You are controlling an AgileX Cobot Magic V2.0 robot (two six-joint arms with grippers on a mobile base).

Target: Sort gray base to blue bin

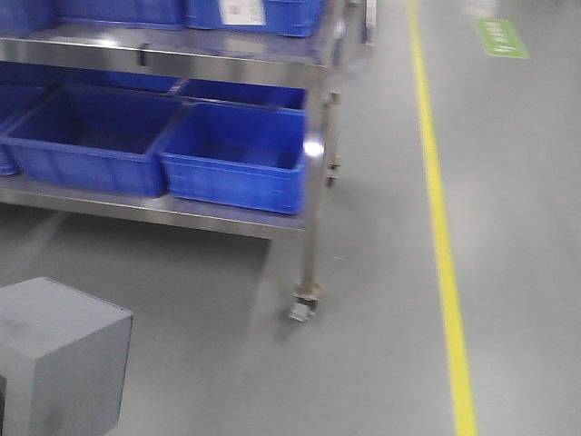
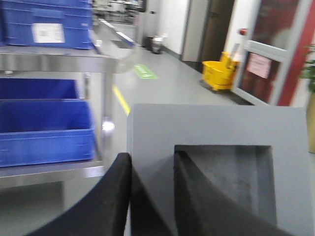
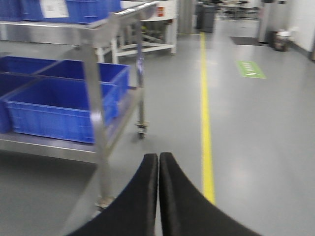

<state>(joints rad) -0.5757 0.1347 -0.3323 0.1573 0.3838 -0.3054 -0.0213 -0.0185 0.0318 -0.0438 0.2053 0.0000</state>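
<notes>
The gray base (image 1: 62, 354) shows at the bottom left of the front view, held off the floor. In the left wrist view the gray base (image 2: 221, 125) fills the lower right, its square recess facing the camera. My left gripper (image 2: 152, 162) is shut on the base's left wall, one finger outside the block and one inside the recess. A blue bin (image 1: 238, 156) sits at the right end of the cart's lower shelf, with others beside and above it. It also appears as the blue bin (image 2: 44, 130) and the blue bin (image 3: 64, 110). My right gripper (image 3: 158, 160) is shut on nothing, over the floor.
The bins stand on a steel wheeled cart whose corner leg and caster (image 1: 304, 304) are nearest me. A yellow floor line (image 1: 440, 227) runs to the right of it. A yellow mop bucket (image 2: 219, 73) stands by a far door.
</notes>
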